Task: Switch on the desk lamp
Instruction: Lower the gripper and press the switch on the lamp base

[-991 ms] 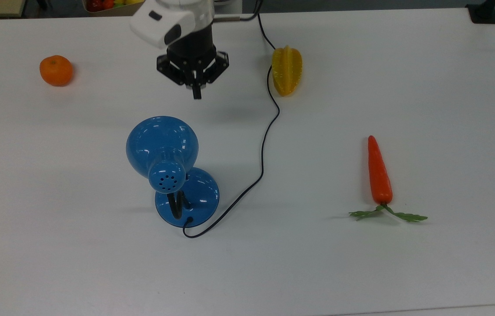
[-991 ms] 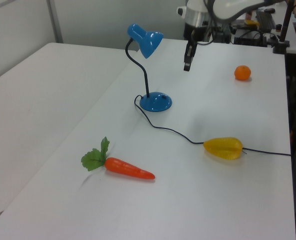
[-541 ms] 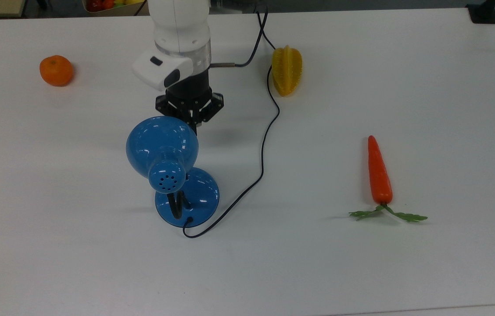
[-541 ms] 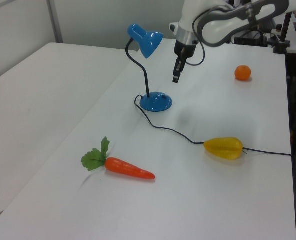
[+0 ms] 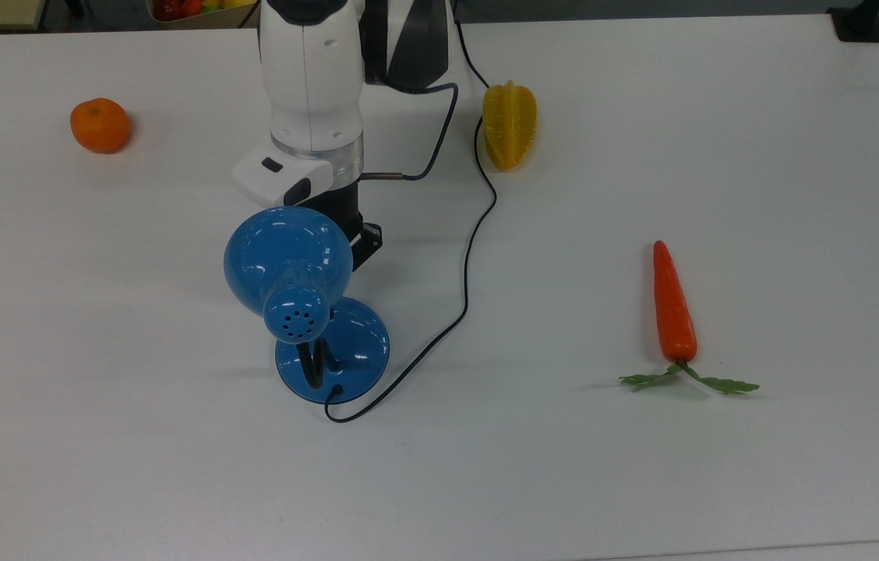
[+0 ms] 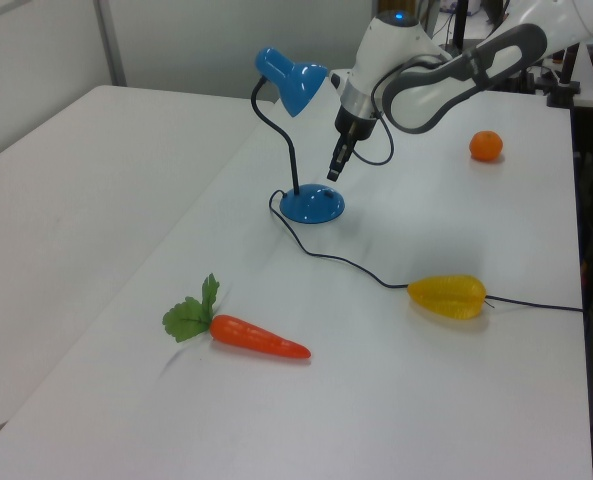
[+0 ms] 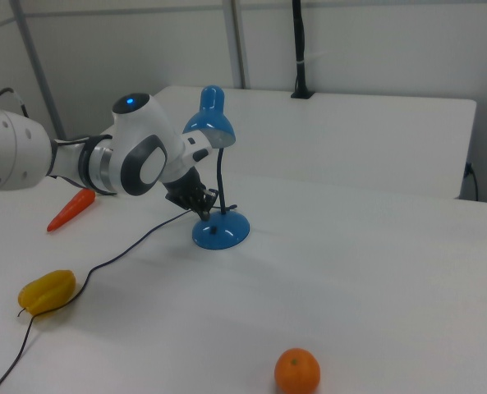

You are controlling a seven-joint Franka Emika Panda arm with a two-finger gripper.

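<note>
Small glossy blue metal desk lamp (image 5: 307,300) with bell shade, black bent neck and round domed base stands centre-left in the top view, on the white table (image 5: 642,483); thin black cord (image 5: 471,257) runs from its base toward the top edge. The black two-finger gripper (image 6: 334,171) hangs tilted just above the base, under the shade; fingers look pressed together, holding nothing. Orange mandarin (image 5: 100,125) upper left, yellow starfruit (image 5: 510,125) upper centre, orange carrot with green leaves (image 5: 673,308) right.
</note>
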